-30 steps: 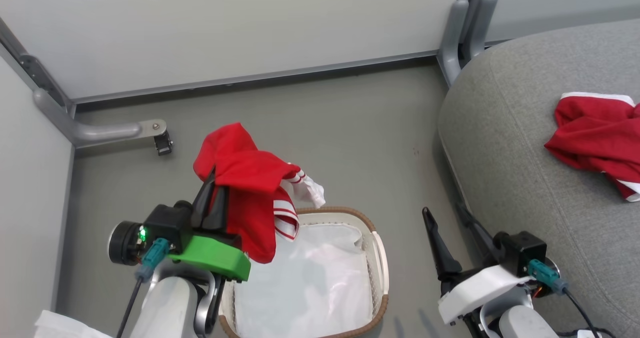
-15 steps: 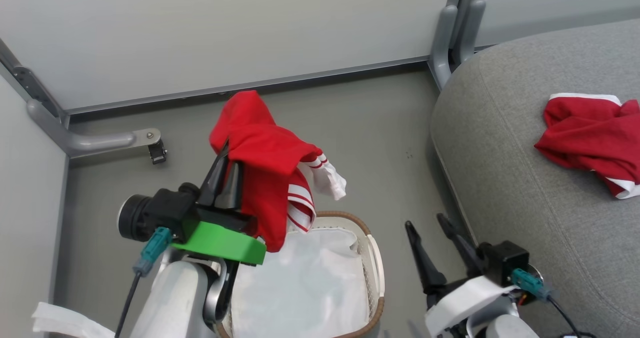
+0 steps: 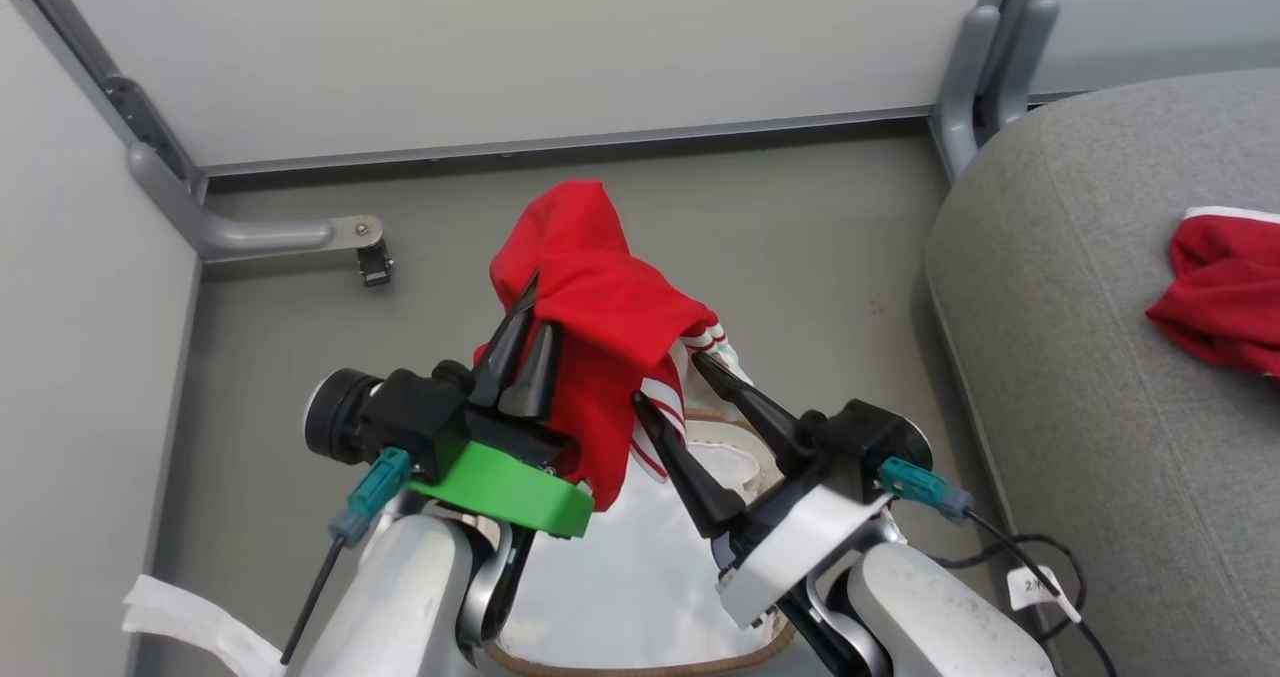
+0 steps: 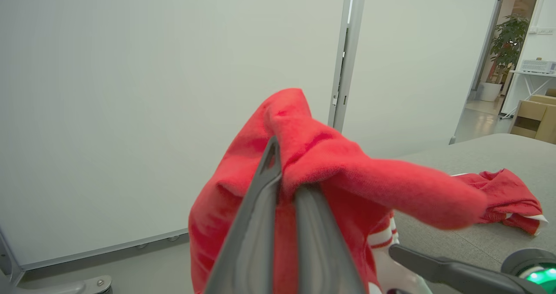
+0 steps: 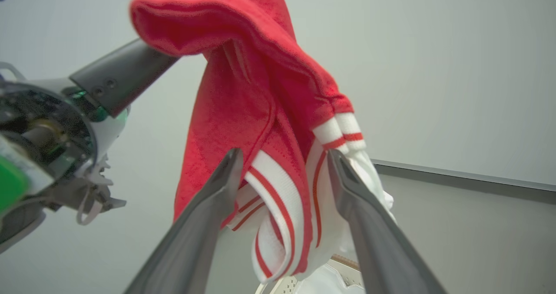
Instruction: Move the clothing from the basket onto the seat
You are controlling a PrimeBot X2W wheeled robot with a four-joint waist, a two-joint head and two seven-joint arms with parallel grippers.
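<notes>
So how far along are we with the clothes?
One red garment already lies on the grey seat. The left gripper holds the second garment lifted above the basket, with the open right gripper astride its striped cuff. Left: carry it to the seat and release.

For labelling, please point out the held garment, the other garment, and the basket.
held garment (image 3: 600, 302), head view, upper fold.
other garment (image 3: 1225, 307), head view, red middle.
basket (image 3: 620, 577), head view, white liner.
</notes>
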